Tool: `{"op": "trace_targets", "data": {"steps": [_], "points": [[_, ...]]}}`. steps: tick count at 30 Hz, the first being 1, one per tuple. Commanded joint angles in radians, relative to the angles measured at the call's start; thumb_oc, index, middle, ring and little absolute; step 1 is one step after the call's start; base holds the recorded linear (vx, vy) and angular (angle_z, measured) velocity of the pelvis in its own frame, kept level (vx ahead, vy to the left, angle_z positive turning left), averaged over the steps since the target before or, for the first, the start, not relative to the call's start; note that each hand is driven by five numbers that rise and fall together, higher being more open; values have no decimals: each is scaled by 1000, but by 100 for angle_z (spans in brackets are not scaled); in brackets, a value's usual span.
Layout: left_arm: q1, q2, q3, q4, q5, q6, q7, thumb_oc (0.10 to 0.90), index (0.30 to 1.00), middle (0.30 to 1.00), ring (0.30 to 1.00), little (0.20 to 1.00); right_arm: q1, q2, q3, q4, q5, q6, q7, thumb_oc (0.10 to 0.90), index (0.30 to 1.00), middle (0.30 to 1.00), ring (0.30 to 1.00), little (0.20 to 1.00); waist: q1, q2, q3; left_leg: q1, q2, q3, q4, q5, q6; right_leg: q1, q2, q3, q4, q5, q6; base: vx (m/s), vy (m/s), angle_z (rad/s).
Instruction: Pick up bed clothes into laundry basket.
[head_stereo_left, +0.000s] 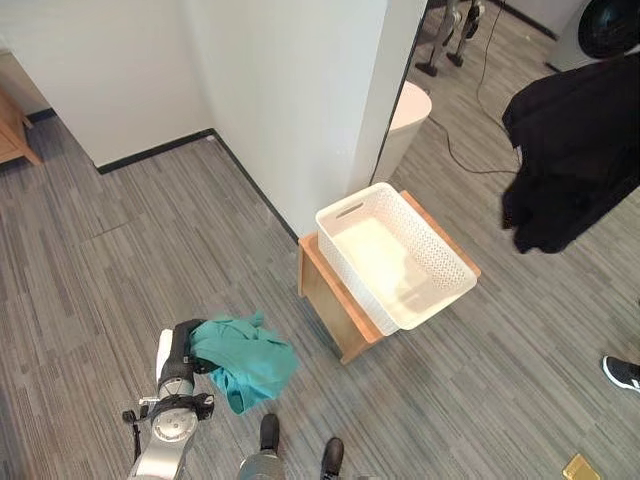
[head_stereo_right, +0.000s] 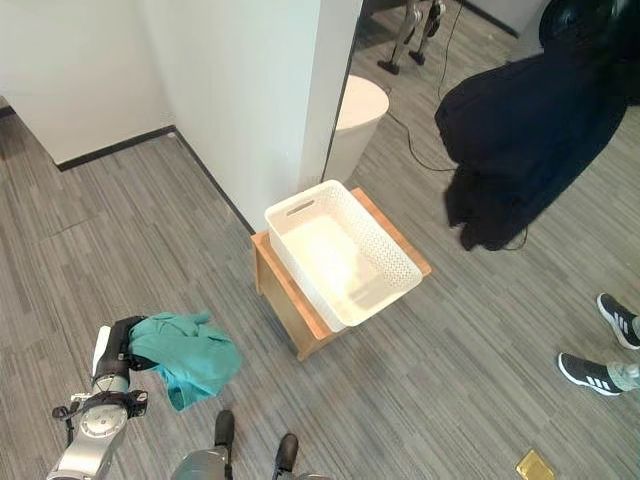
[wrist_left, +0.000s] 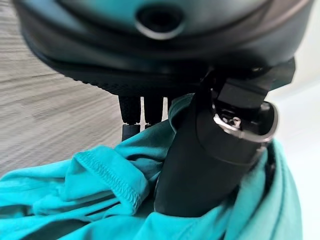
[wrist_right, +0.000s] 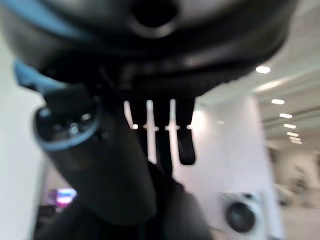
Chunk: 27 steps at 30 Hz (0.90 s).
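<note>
Hanging large at the upper right of the head views, a dark garment (head_stereo_left: 572, 165) drapes well above the floor; the right wrist view shows the right hand (wrist_right: 115, 165) with thumb and fingers curled into dark cloth, so I judge it clamped on that garment. Next down in size, the white laundry basket (head_stereo_left: 430, 252) sits empty on a low wooden stand (head_stereo_left: 330, 295) against the white wall, long axis running away from the robot and slightly left. Smaller, a teal garment (head_stereo_left: 245, 360) bunches at the lower left, clear of the floor, the left hand (head_stereo_left: 182, 345) pinched shut on it with thumb pressed into the cloth. Key relation: basket lies ahead and to the right of the teal garment, left of, nearer than and below the dark one; left hand looks nearer, so it likely drops first.
</note>
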Motion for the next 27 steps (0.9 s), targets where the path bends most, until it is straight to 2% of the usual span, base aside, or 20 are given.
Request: {"op": "trace_targets", "data": {"steps": [1, 6, 10, 14, 17, 19, 20, 22, 27], "points": [[-81, 102, 10, -110, 33, -96, 31, 400, 300, 300, 300, 300, -44, 15, -123, 84, 76, -6, -95, 400, 300, 300, 300, 300, 30, -85, -59, -19, 30, 49, -10, -85, -43, -14, -56, 152, 28, -56, 196, 39, -44, 1], [-107, 120, -7, -113, 32, -100, 33, 400, 300, 300, 300, 300, -17, 47, -136, 145, 86, -4, -95, 400, 300, 300, 300, 300, 45, -89, -37, -45, 29, 45, -10, -79, -41, -41, -55, 151, 22, -45, 199, 0, 0, 0], [-135, 126, -17, -115, 27, -104, 47, 400, 300, 300, 300, 300, -28, 106, -151, 211, 150, -19, -127, 400, 300, 300, 300, 300, 52, -90, -5, -88, 30, 37, -10, -68, -38, -86, -50, 153, 18, -34, 201, -8, -25, -1], [-152, 128, -17, -112, 21, -103, 54, 400, 300, 300, 300, 300, -24, 131, -182, 210, 178, -33, -153, 400, 300, 300, 300, 300, 55, -98, 5, -111, 30, 30, -10, -63, -36, -107, -47, 153, 16, -27, 202, 6, -7, 3], [-150, 125, -12, -108, 21, -105, 60, 400, 300, 300, 300, 300, -38, 98, -197, 197, 173, -37, -169, 400, 300, 300, 300, 300, 56, -108, 5, -114, 30, 34, -10, -67, -37, -109, -45, 148, 14, -27, 205, 19, 10, 10], [-146, 124, -10, -108, 23, -105, 63, 400, 300, 300, 300, 300, -53, 54, -199, 185, 166, -38, -176, 400, 300, 300, 300, 300, 54, -118, 5, -111, 33, 39, -10, -70, -38, -107, -45, 147, 15, -28, 207, 38, 19, 13], [-138, 121, -1, -105, 26, -103, 65, 400, 300, 300, 300, 300, -64, 1, -211, 158, 159, -40, -186, 400, 300, 300, 300, 300, 46, -132, 1, -105, 34, 43, -10, -74, -39, -105, -45, 146, 17, -29, 208, 38, 13, 7], [-131, 116, 8, -105, 27, -102, 64, 400, 300, 300, 300, 300, -59, -22, -226, 131, 158, -41, -190, 400, 300, 300, 300, 300, 36, -136, -2, -102, 35, 44, -10, -77, -40, -104, -46, 147, 18, -30, 209, 37, 19, 8], [-102, 95, 45, -97, 39, -93, 60, 400, 300, 300, 300, 300, 65, -67, -397, -4, 140, -55, -220, 400, 300, 300, 300, 300, -2, -159, -28, -81, 42, 58, -10, -93, -41, -93, -50, 147, 20, -34, 213, 52, 15, 4]]}}
